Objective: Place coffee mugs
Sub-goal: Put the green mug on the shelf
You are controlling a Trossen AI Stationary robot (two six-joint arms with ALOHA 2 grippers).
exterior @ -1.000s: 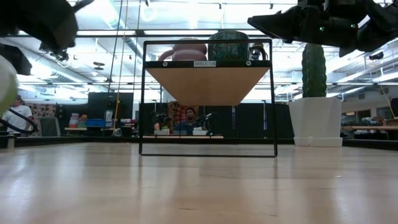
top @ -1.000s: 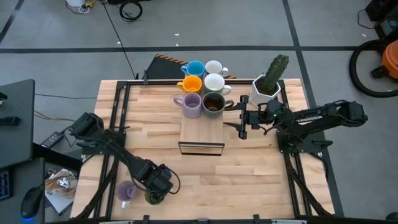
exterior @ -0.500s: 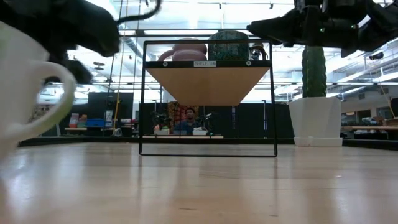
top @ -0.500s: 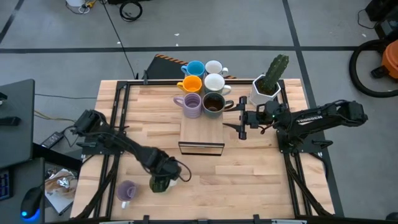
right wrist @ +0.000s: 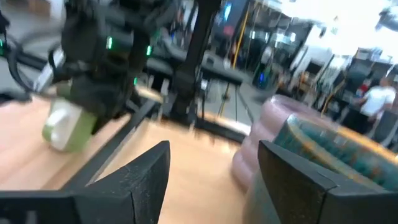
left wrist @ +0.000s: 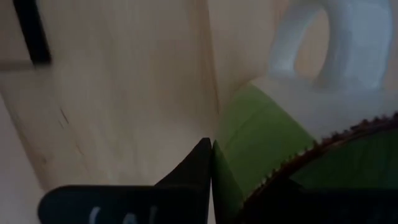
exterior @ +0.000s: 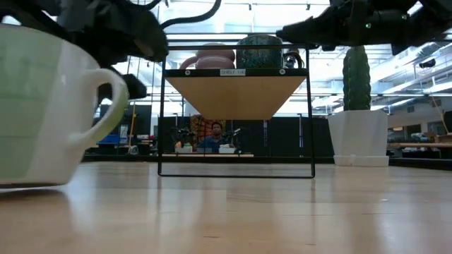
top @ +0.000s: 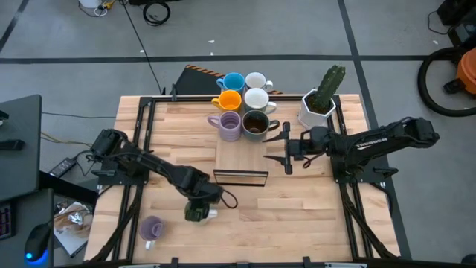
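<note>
Left gripper [top: 198, 211] clamped on green mug [top: 196, 214] on table front; right gripper [top: 281, 147] jaws wide, empty, beside shelf [top: 241, 165]

The left gripper [top: 196, 214] (clamped shut) carried the green mug [top: 198, 214] toward centre.
</note>
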